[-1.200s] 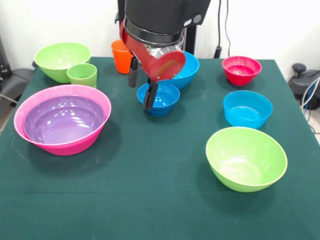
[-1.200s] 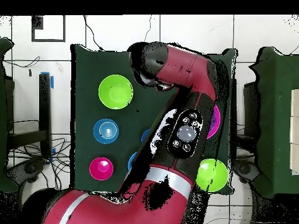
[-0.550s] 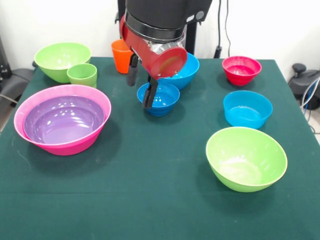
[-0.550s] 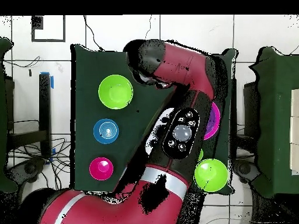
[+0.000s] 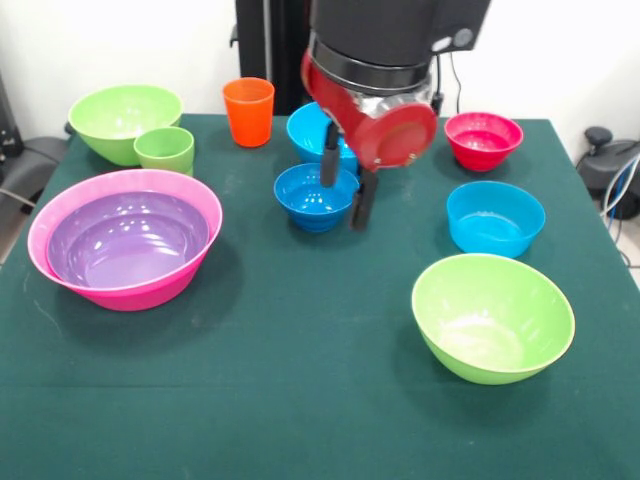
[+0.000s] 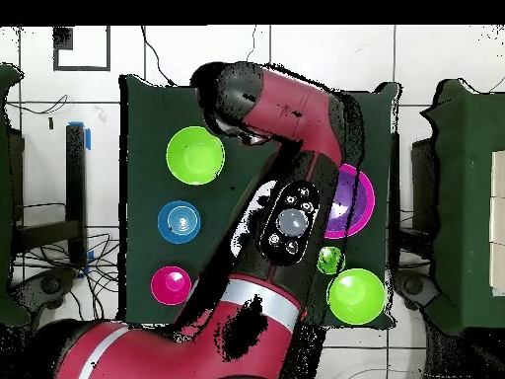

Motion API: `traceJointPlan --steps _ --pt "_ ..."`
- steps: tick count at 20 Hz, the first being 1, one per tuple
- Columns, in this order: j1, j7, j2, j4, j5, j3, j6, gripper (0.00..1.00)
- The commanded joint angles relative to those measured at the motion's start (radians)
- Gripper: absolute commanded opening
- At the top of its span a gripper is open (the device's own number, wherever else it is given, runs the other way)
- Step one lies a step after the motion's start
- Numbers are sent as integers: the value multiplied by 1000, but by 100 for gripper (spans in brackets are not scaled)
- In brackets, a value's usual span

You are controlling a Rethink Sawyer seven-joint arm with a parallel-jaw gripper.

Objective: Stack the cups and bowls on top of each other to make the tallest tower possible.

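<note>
Front view: the gripper (image 5: 347,185) hangs at the right rim of the small blue bowl (image 5: 315,196), its two dark fingers (image 5: 329,167) spread apart and holding nothing; one finger stands over the bowl's right rim, the other just outside it. Behind that bowl sits a second blue bowl (image 5: 312,130), partly hidden by the arm. Left of the small blue bowl, the purple bowl (image 5: 128,239) is nested in the large pink bowl (image 5: 190,268). Behind the pink bowl stand the light green cup (image 5: 165,149) and a lime green bowl (image 5: 122,118), touching or nearly so. The orange cup (image 5: 248,111) stands alone, behind and left of the small blue bowl. Right of that bowl lie the third blue bowl (image 5: 495,218), the red bowl (image 5: 483,139) and another lime green bowl (image 5: 493,317).

Overhead view: the arm (image 6: 296,212) covers the table's (image 6: 141,148) middle; the gripper itself is hidden. Left of the arm show a lime green bowl (image 6: 194,156), a blue bowl (image 6: 179,222) and the red bowl (image 6: 171,285); right of it the purple-in-pink pair (image 6: 357,200), the light green cup (image 6: 329,260) and a lime green bowl (image 6: 356,295).
</note>
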Motion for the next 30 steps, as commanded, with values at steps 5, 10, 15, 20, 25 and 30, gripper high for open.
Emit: traceJointPlan --steps 5,10,15,20,25,30 --pt "44 361 63 16 83 75 113 100" --pt "41 376 68 6 93 77 137 100" --pt "42 379 101 -22 100 80 100 100" --pt "40 386 141 -60 109 83 65 100" --pt "36 394 183 -95 119 86 29 100" --pt "30 384 208 -106 131 92 -9 100"
